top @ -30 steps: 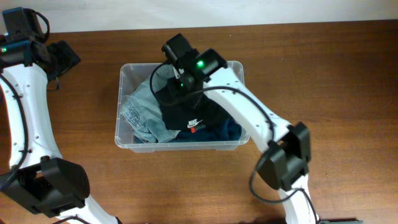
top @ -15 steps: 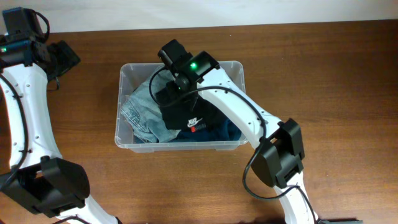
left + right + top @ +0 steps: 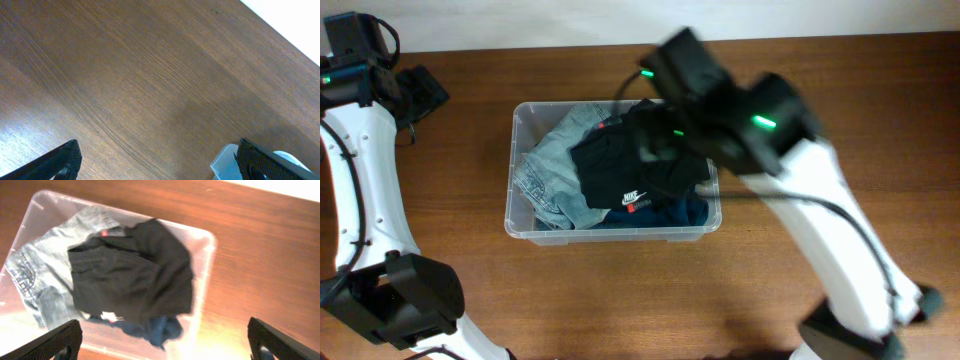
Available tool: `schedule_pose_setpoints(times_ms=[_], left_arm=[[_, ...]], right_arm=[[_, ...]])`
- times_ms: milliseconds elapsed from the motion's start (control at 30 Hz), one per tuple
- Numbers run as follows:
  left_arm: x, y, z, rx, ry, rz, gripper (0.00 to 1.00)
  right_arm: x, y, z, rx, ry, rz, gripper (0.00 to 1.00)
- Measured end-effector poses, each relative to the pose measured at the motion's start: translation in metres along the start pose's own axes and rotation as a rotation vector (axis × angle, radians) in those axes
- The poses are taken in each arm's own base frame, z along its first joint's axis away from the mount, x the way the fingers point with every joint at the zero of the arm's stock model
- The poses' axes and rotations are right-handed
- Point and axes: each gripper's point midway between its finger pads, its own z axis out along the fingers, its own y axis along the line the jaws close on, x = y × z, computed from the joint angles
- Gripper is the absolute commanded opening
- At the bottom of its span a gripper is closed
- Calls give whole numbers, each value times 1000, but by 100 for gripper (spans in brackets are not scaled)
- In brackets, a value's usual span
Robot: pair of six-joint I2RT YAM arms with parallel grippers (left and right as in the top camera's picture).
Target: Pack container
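The clear plastic container (image 3: 517, 222) stands mid-table. A black garment with a white logo (image 3: 620, 178) lies on top of light blue jeans (image 3: 545, 170) and a dark blue garment (image 3: 682, 212) inside it. My right gripper (image 3: 675, 150) is blurred above the container's right half. In the right wrist view it (image 3: 164, 330) is open and empty, high over the container (image 3: 207, 236), the black garment (image 3: 130, 275) and the jeans (image 3: 45, 275). My left gripper (image 3: 425, 90) is open over bare wood at the far left. Only a corner of the container (image 3: 224, 161) shows beside it (image 3: 157, 150).
Brown wooden table (image 3: 840, 90) extends around the container on all sides. A pale wall strip (image 3: 520, 20) runs along the far edge. The left arm's white links (image 3: 370, 170) stand down the left side.
The right gripper has opened and risen from the black garment, which now lies loose in the container. The right arm has swung rightward. The left arm has not moved.
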Motion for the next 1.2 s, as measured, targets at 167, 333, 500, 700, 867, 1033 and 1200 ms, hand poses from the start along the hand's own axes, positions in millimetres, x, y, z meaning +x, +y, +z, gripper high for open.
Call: schedule_pose_setpoints(times_ms=[167,333,500,700,867,1033,1200], left_arm=[[0,0,0,0,0,0,99],[0,0,0,0,0,0,99],[0,0,0,0,0,0,99],[0,0,0,0,0,0,99],[0,0,0,0,0,0,99],[0,0,0,0,0,0,99],[0,0,0,0,0,0,99]], right_arm=[[25,-30,-44,48,6,65,99],[32,-26,-47,16,34,94,99],[40,-12,-44,-60,81,106,99],[41,-7,-45,-90,94,88,99],[41,-7,-45,-96,91,3,99],[38,-21,-41,-78,91,-5,99],[33,-46,-37,-38,91,34,99]])
